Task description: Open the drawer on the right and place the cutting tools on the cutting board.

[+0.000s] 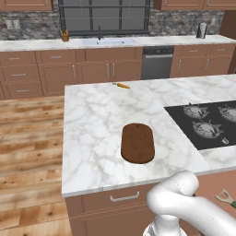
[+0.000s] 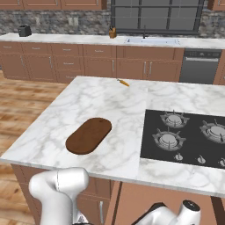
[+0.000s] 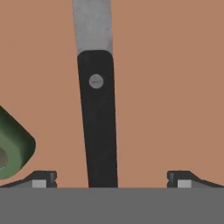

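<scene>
Knife (image 3: 98,118) is lying on the drawer (image 3: 175,87) floor, centred between the released claw's (image 3: 111,179) fingertips; peeler (image 3: 13,148) is sitting just beside its left finger.

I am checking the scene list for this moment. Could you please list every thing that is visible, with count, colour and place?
cutting board: one, dark brown, on the island counter left of the cooktop, nothing on it.
carrot: one, orange, far edge of the island counter.
cooktop: one, black, right part of the island.
knife: one, black handle, silver blade, on the reddish-brown drawer floor.
peeler: one, green handle, pale head, in the drawer beside the knife.
sink: one, pale, back counter under the window.
end effector: one, dark fingertips, open, either side of the knife handle.
</scene>
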